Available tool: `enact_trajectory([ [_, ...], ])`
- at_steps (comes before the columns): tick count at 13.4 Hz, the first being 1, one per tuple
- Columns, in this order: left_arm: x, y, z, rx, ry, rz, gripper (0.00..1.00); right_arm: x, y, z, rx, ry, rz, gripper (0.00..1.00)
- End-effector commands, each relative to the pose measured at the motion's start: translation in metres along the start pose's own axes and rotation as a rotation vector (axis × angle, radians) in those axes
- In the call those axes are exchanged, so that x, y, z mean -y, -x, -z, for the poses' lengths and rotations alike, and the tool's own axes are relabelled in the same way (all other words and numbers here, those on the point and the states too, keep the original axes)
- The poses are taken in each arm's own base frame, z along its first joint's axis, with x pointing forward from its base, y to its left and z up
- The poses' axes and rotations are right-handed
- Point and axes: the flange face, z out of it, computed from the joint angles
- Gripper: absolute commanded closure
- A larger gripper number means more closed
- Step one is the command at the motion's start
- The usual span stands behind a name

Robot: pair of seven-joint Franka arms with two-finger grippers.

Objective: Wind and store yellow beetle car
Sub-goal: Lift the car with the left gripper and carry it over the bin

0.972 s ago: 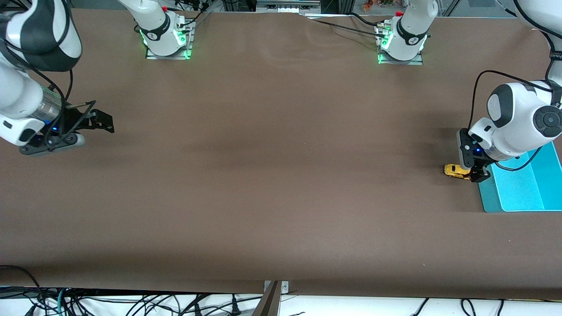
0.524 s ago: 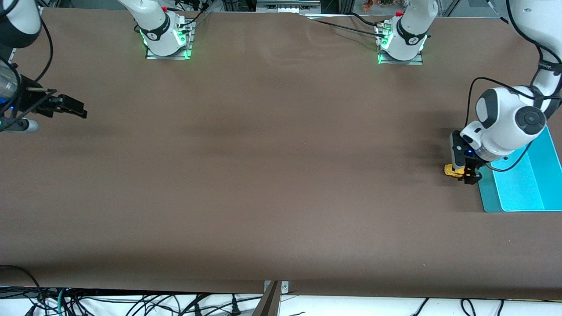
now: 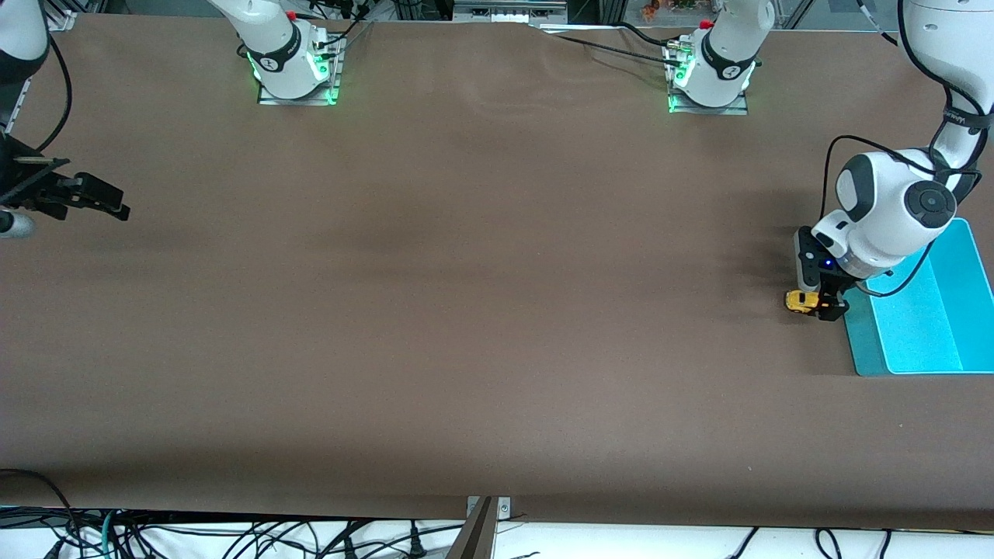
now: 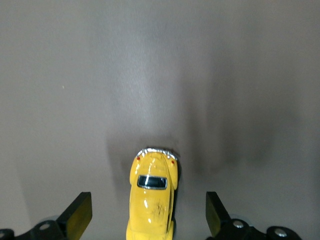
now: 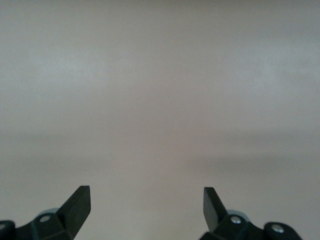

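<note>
Left hand (image 3: 821, 304), fingers apart, straddles the yellow car (image 3: 800, 300) beside the blue bin (image 3: 866, 353); right hand (image 3: 85, 198) waits, fingers apart.

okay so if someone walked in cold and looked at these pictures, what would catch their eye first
Probably the yellow beetle car, a bright speck on the brown table, sitting between the open fingers of the left gripper without being pinched, as the left wrist view shows. Right beside it, at the left arm's end, is a vivid turquoise bin. The right gripper waits open at the right arm's end.
</note>
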Motion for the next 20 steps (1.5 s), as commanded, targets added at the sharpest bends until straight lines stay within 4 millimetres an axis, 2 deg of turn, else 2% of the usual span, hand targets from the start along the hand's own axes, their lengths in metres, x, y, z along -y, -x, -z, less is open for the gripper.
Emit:
enact_trajectory([
  [1, -0.005, 0.004, -0.014, 0.004, -0.023, -0.025, 0.00, 0.000, -0.009, 0.011, -0.010, -0.003, 0.012, 0.00],
  [3, -0.010, 0.013, -0.025, 0.008, -0.035, -0.013, 0.00, 0.001, -0.005, 0.015, -0.006, -0.017, 0.003, 0.00],
  [6, -0.010, 0.013, -0.027, 0.007, -0.036, -0.012, 0.00, 0.010, -0.001, 0.020, 0.018, -0.023, -0.106, 0.00],
  [8, -0.010, 0.013, -0.028, 0.007, -0.034, -0.013, 0.01, 0.020, 0.001, 0.020, 0.029, -0.021, -0.101, 0.00],
  [9, -0.010, 0.013, -0.027, 0.008, -0.035, -0.019, 0.10, 0.020, 0.000, 0.020, 0.029, -0.019, -0.095, 0.00],
  [12, -0.009, 0.014, -0.025, 0.009, -0.038, -0.025, 0.49, 0.021, 0.000, 0.019, 0.031, -0.022, -0.098, 0.00],
  [13, -0.009, 0.014, -0.025, 0.009, -0.038, -0.025, 0.58, 0.017, -0.002, 0.017, 0.033, -0.021, -0.104, 0.00],
  [14, -0.009, 0.014, -0.025, 0.009, -0.038, -0.025, 0.62, 0.013, -0.005, 0.014, 0.032, -0.022, -0.114, 0.00],
  [15, -0.008, 0.014, -0.024, 0.010, -0.040, -0.027, 0.63, 0.013, -0.008, 0.007, 0.042, -0.021, -0.116, 0.00],
  [17, -0.005, 0.014, -0.016, 0.015, -0.044, -0.031, 0.62, 0.016, -0.009, 0.006, 0.041, -0.021, -0.111, 0.00],
  [20, 0.007, 0.011, 0.014, 0.013, -0.006, -0.028, 0.61, 0.018, -0.010, 0.006, 0.040, -0.020, -0.119, 0.00],
])
